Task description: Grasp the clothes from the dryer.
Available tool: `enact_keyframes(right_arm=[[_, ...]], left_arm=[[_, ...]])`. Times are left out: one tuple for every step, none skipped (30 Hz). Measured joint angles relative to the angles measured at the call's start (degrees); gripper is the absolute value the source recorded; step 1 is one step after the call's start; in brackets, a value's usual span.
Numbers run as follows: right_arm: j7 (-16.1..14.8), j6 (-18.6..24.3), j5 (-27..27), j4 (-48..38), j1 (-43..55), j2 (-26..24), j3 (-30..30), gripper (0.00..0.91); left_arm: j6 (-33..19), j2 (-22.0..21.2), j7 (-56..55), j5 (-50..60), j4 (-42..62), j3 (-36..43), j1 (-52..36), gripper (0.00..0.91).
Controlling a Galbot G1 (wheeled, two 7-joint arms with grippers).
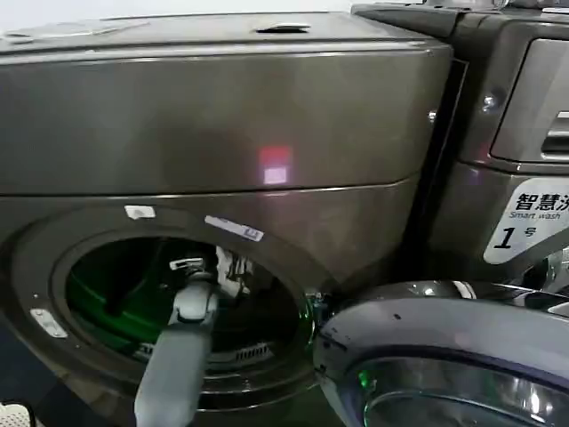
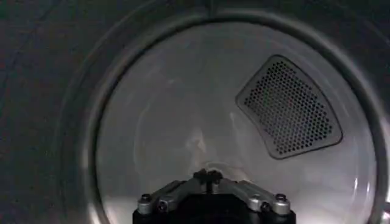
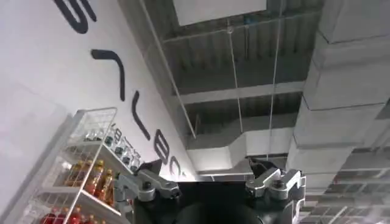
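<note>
The dryer (image 1: 222,124) is a big bronze-grey machine with its round porthole (image 1: 107,294) open. My left arm reaches in through it, and the left gripper (image 1: 191,267) is inside the drum. In the left wrist view the left gripper (image 2: 209,177) is shut, tips together with nothing between them, facing the pale back wall of the drum (image 2: 183,122). A small white patch with dark marks (image 1: 229,271) shows just right of the gripper; I cannot tell if it is the clothes. My right gripper (image 3: 210,182) is open and points up at a ceiling.
The dryer's glass door (image 1: 444,365) hangs open at the lower right, close to my left arm. A second machine (image 1: 516,133) with a white "1" sticker (image 1: 524,222) stands on the right. A perforated vent (image 2: 289,106) sits in the drum's back wall.
</note>
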Motion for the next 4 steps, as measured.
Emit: enact_keyframes(right_arm=[[-0.05, -0.03, 0.00, 0.05, -0.03, 0.00, 0.01, 0.907], [-0.10, -0.03, 0.00, 0.10, -0.05, 0.00, 0.03, 0.907], [-0.15, -0.04, 0.00, 0.15, -0.11, 0.00, 0.08, 0.907], [-0.17, -0.06, 0.00, 0.18, -0.16, 0.00, 0.13, 0.907]], left_arm=[[0.01, 0.07, 0.20, -0.08, -0.15, 0.03, 0.06, 0.000], [0.01, 0.14, 0.38, -0.15, -0.21, 0.06, 0.10, 0.000], [0.01, 0.23, 0.58, -0.18, -0.25, 0.06, 0.14, 0.000], [0.01, 0.31, 0.76, -0.20, -0.27, 0.07, 0.18, 0.000]])
